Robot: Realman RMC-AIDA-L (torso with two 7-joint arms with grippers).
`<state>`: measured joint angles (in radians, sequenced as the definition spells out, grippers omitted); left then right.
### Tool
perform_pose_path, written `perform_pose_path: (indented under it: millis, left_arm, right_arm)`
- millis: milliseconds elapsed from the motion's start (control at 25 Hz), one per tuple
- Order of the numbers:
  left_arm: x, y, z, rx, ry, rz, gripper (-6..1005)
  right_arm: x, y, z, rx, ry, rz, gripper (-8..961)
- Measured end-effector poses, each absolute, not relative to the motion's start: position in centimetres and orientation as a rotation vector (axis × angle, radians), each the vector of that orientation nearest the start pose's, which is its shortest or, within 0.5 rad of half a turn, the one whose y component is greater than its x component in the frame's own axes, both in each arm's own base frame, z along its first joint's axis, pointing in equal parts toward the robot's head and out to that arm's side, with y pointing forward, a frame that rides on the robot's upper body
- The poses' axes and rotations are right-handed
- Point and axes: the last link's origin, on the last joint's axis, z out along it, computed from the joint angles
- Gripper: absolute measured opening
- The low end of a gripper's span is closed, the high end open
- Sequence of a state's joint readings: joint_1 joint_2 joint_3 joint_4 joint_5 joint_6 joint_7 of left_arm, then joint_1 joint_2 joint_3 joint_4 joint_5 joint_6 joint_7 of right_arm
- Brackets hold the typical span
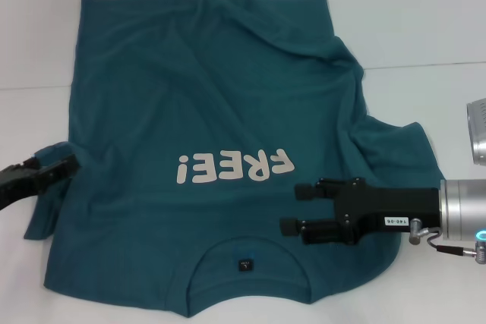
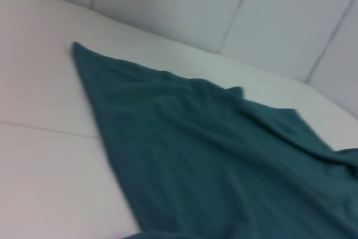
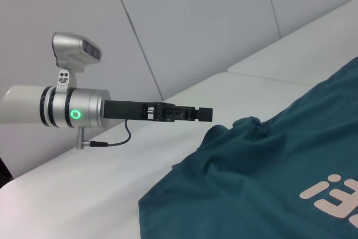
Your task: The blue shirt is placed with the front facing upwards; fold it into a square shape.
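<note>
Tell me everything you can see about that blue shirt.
The blue shirt is a dark teal short-sleeved T-shirt of soft knit cloth, spread front-up on a white table. Off-white "FREE!" lettering crosses the chest, and a small dark tag sits inside the round neckline nearest the robot. One side lies bunched. The left gripper is at one sleeve; the right gripper, open, hovers over the other shoulder.

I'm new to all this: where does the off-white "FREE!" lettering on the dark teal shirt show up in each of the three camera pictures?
Head view: off-white "FREE!" lettering sits mid-picture, reading upside down, on the dark teal-blue cotton T-shirt.
Left wrist view: not in it; only plain teal cloth.
Right wrist view: just a piece of it, cut off at the picture's edge.
Shared landmark: the shirt itself, lying on the white table.
</note>
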<state>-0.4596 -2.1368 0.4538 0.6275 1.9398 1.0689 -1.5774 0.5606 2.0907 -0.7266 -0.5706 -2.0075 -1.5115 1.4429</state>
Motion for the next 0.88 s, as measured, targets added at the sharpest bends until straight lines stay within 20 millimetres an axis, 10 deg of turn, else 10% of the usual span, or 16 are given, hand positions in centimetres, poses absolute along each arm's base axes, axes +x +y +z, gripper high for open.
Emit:
perform_pose_path:
  millis: [880]
  left_arm:
    - [-35.6,35.3,1.1,-1.923,-1.197,-0.534,829]
  right_arm:
    - [25.6,33.0,-2.4,-2.766,0.775,0.705,885]
